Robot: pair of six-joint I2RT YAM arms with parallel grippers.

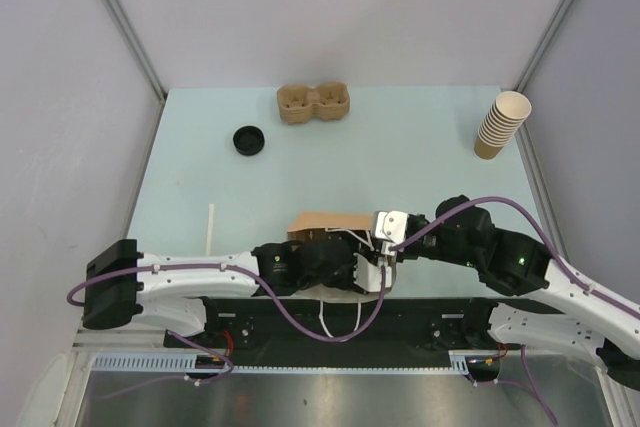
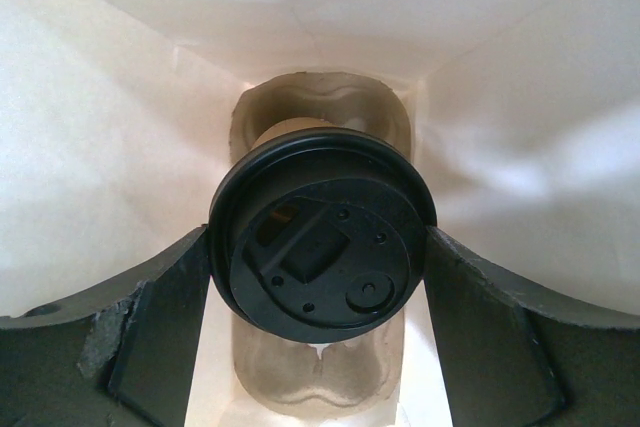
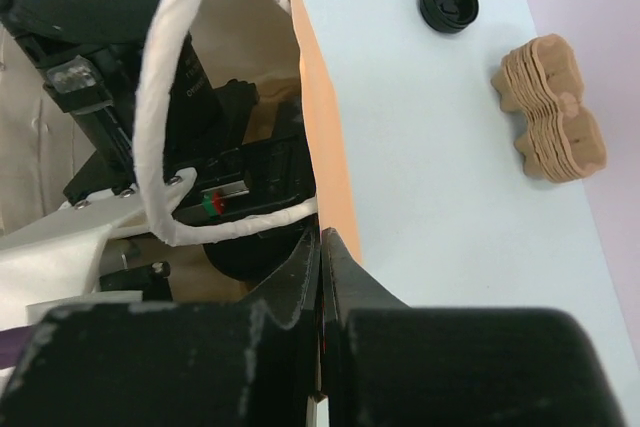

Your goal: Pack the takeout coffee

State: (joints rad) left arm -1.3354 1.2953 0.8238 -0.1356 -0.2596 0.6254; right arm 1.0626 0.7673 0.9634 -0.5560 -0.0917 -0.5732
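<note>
Down at the near edge, left gripper (image 2: 318,257) clasps the black lid (image 2: 330,212) inside the paper bag (image 1: 325,220); right gripper (image 3: 322,257) pinches its rim.

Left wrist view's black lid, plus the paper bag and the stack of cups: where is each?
black lid (image 2: 322,247), left wrist view, on its flat top.
paper bag (image 1: 325,221), top external view, on its brown upper side.
stack of cups (image 1: 492,132), top external view, on the stack's side.
</note>
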